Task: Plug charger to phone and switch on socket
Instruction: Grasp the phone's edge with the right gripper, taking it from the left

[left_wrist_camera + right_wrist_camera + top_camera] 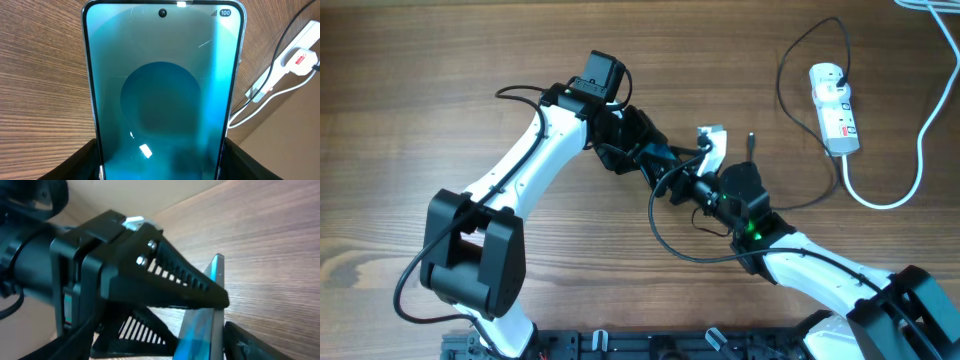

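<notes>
My left pincer (688,165) was clamped on the flat turquoise-screened phone (160,90) near the wooden worktop's (420,100) centre; my right pincer (705,183) was apart. The thin black charger cable's plug tip (751,142) lay unplugged at the phone's three o'clock. Next, I judged: grasp it, align.

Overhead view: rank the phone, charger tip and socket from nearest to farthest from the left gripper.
1. phone: held in the left gripper, centre of view.
2. charger tip: just right of the phone, apart from it.
3. socket: far off at the upper right.
</notes>
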`<state>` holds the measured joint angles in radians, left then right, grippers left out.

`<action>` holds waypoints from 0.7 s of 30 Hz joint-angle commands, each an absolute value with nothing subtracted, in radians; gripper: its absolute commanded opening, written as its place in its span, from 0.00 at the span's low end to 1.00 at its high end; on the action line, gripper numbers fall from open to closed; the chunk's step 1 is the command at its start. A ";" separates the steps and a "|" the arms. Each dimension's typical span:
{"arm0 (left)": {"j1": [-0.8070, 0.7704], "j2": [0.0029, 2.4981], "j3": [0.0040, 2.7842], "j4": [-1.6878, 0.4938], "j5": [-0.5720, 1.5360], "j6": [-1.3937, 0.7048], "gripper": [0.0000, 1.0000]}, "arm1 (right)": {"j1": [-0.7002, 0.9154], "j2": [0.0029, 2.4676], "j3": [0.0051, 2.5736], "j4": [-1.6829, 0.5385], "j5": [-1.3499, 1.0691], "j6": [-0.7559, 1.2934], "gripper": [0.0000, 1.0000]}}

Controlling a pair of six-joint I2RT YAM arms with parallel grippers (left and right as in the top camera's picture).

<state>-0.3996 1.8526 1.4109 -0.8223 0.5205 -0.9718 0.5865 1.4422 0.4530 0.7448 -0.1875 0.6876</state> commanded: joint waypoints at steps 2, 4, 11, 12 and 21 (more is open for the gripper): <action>-0.404 1.819 1.435 -0.822 0.526 -0.981 0.41 | 0.592 1.456 0.467 0.738 -0.145 0.741 0.75; -0.404 1.819 1.435 -0.821 0.526 -0.982 0.41 | 0.592 1.461 0.467 0.738 -0.146 0.741 0.73; -0.404 1.819 1.435 -0.799 0.526 -0.989 0.41 | 0.592 1.496 0.467 0.741 -0.096 0.846 0.62; -0.404 1.819 1.435 -0.799 0.526 -1.004 0.41 | 0.592 1.496 0.467 0.742 -0.085 0.846 0.59; -0.404 1.819 1.435 -0.791 0.526 -1.030 0.40 | 0.598 1.496 0.467 0.745 -0.081 0.848 0.51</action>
<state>-0.3996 1.8526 1.4113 -0.8001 0.5205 -1.0061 0.5865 1.4822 0.4534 0.7383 -0.1028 0.8375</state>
